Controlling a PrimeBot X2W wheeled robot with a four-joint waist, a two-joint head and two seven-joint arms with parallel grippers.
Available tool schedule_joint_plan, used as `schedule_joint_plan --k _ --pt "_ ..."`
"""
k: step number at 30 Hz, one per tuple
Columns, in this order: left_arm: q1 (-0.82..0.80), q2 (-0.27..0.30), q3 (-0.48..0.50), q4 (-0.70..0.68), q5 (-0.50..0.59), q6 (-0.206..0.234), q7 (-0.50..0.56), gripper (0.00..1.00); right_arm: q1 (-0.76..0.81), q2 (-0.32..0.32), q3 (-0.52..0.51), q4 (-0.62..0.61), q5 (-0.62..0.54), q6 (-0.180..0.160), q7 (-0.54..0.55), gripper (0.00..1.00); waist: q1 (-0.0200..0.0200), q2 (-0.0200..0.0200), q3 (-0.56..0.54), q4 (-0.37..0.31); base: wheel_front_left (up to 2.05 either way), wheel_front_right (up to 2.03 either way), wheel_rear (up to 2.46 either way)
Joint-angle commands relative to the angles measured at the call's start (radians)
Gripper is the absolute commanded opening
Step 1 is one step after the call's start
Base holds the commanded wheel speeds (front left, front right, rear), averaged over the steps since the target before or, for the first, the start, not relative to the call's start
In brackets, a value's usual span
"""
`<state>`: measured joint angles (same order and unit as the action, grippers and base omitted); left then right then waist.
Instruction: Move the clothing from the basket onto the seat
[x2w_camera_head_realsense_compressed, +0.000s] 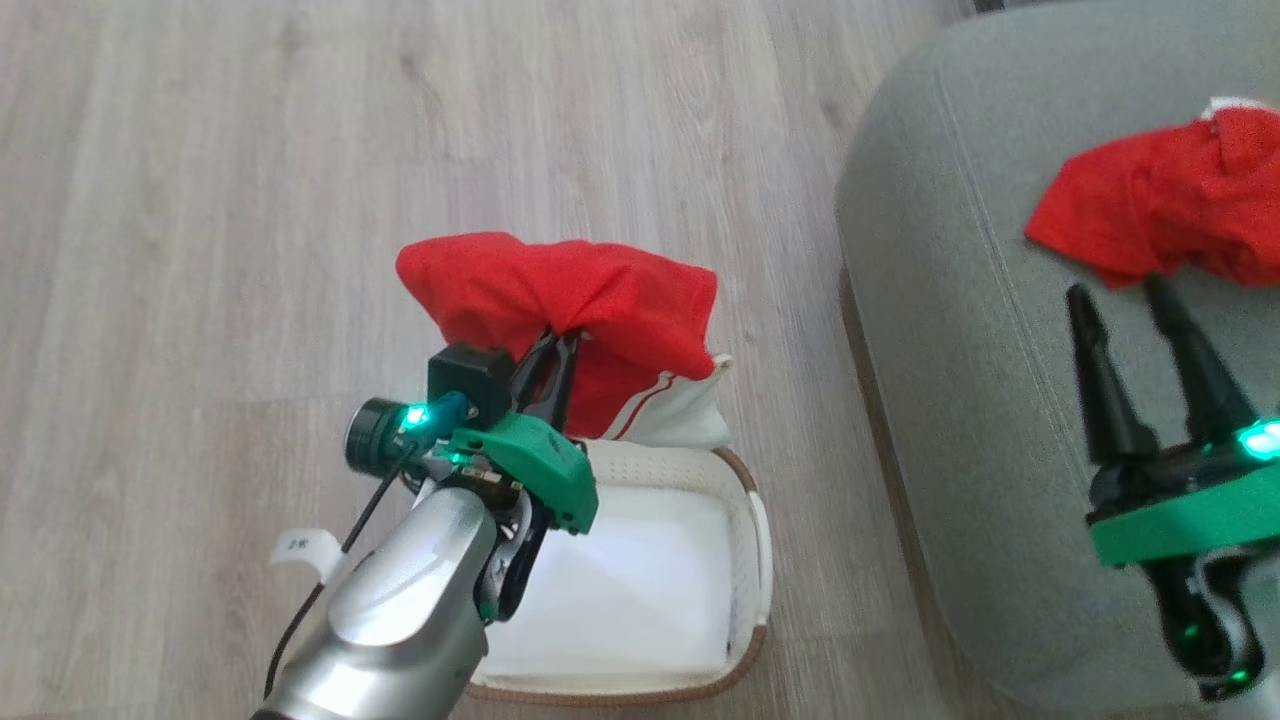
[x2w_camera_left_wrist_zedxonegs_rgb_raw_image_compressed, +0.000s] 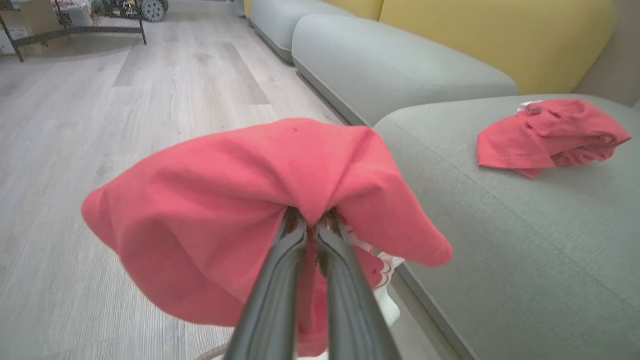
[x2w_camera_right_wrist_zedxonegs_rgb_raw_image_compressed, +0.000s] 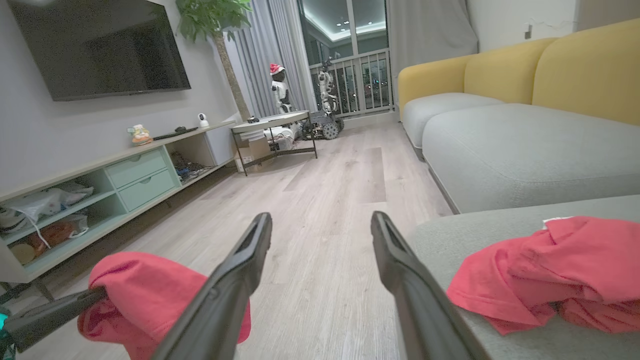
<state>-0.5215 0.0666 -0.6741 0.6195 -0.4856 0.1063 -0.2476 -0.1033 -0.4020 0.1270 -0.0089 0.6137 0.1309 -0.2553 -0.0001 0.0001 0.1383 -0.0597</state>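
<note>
Head view: at centre frame, the left gripper is clamped tight on a fold of a red garment. The cloth hangs bunched over the fingertips, above the upper edge of the basket. Its white, red-striped end trails down to the basket's rim. The basket sits on the wood floor at lower centre, its white lining showing.

The grey seat takes up the right side of the frame. A second red garment lies crumpled on it at upper right. At lower right, the right gripper has its fingers spread wide and holds nothing. Its tips are near that garment's lower edge.

Left wrist view: the two fingers press together at bottom centre, with red cloth draped over them. The seat is to the right.
</note>
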Motion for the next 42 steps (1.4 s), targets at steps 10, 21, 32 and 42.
schedule_joint_plan --k 10,21,32,42 --pt "-0.074 0.076 0.014 -0.250 0.006 -0.017 0.084 0.00 0.042 0.019 0.088 -0.008 -0.033 0.000 -0.006 1.00 0.0001 -0.0001 -0.096 0.046 0.00 0.00 0.00" --pt "-0.119 0.129 0.023 -0.451 -0.005 -0.010 0.197 0.00 0.060 0.046 0.129 0.008 -0.044 0.000 -0.006 1.00 0.0001 -0.0001 -0.129 0.054 0.00 0.00 0.00" --pt "-0.118 0.148 0.016 -0.515 -0.003 0.012 0.238 0.00 0.049 0.036 0.149 0.000 -0.038 0.000 -0.006 1.00 0.0001 -0.0001 -0.116 0.047 0.00 0.00 0.00" --pt "-0.125 0.141 -0.001 -0.510 -0.004 0.013 0.248 0.00 0.019 0.017 0.226 -0.023 -0.037 0.000 -0.006 1.00 0.0001 -0.0001 -0.110 0.054 0.00 0.00 0.00"
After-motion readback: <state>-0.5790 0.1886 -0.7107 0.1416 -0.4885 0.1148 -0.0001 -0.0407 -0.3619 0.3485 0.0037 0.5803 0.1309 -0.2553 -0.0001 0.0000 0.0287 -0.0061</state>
